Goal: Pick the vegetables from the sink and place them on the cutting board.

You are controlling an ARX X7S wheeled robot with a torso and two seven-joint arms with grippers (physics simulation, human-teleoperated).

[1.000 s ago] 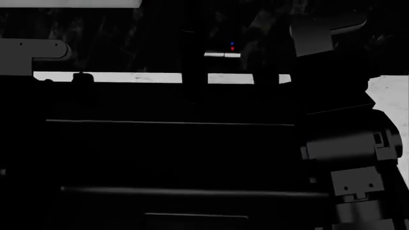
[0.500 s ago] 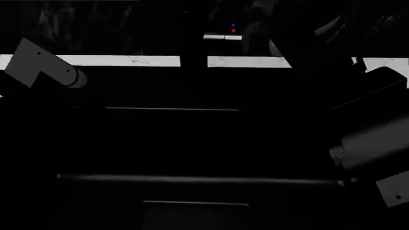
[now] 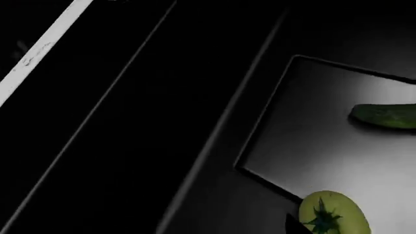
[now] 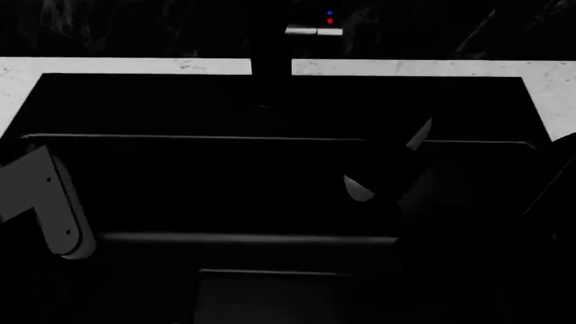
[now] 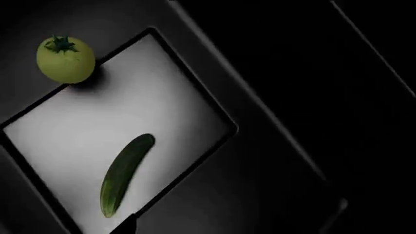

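The sink is a large black basin cut into the white counter. On the lighter grey panel of its floor lies the dark green cucumber, and at the panel's edge the yellow-green tomato, apart from each other. Both also show in the left wrist view: tomato, cucumber. Both arms reach down into the basin. A dark left fingertip shows close beside the tomato. A dark right fingertip shows near the cucumber's end. The jaws are lost in the dark. The cutting board is out of view.
The grey left arm link hangs at the basin's left side and the right arm link at its middle right. A dark faucet post splits the back counter strip. White counter flanks the basin at right.
The head view has tilted down, so the counter strip sits higher. The left arm link dropped from upper left to lower left. The right arm swung from the right edge into the basin's middle.
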